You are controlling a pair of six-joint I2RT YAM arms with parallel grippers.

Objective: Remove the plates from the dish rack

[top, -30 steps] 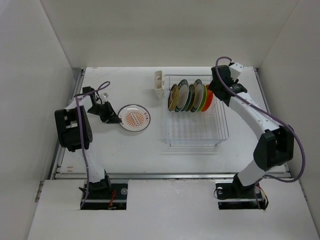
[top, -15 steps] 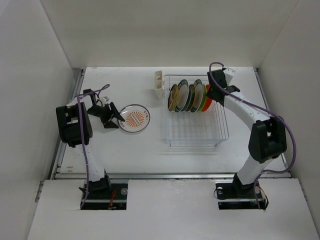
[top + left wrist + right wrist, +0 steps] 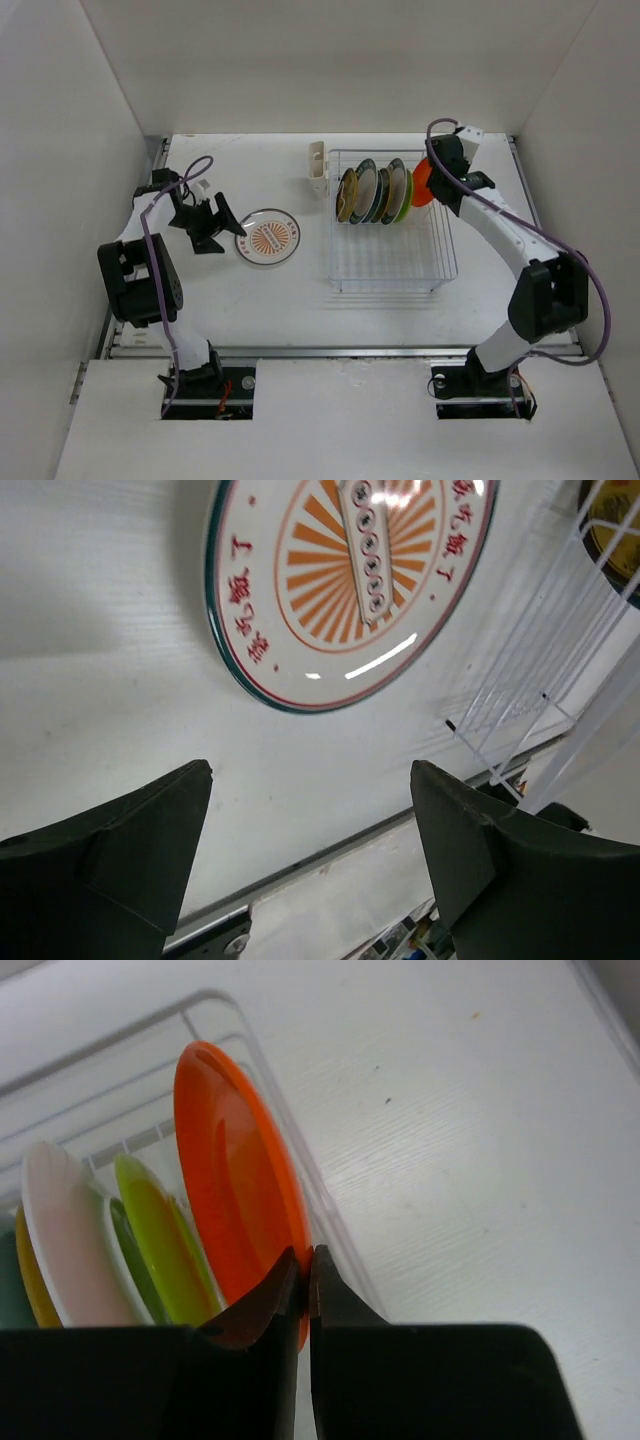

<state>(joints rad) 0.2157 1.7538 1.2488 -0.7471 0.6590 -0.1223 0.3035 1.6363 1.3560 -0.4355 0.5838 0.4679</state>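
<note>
A white plate with an orange sunburst centre point(image 3: 268, 237) point(image 3: 350, 580) lies flat on the table, left of the dish rack point(image 3: 392, 262). My left gripper point(image 3: 222, 226) point(image 3: 310, 780) is open just left of it, touching nothing. My right gripper point(image 3: 432, 178) point(image 3: 303, 1255) is shut on the rim of the orange plate point(image 3: 421, 185) point(image 3: 235, 1180) at the rack's right end. That plate stands on edge, higher than its neighbours. Beside it in the rack stand a lime green plate point(image 3: 160, 1240), a white plate point(image 3: 65, 1230), a teal-rimmed plate point(image 3: 365, 190) and an amber plate point(image 3: 347, 195).
A cream utensil cup point(image 3: 318, 166) hangs on the rack's far left corner. Rack wires point(image 3: 560, 660) point(image 3: 280, 1090) run close to my right gripper. White walls enclose the table on three sides. Bare table point(image 3: 250, 300) lies in front of the rack.
My left gripper opened, let go of the sunburst plate and rose a little. My right gripper closed on the orange plate's rim, and that plate now shows more above the others.
</note>
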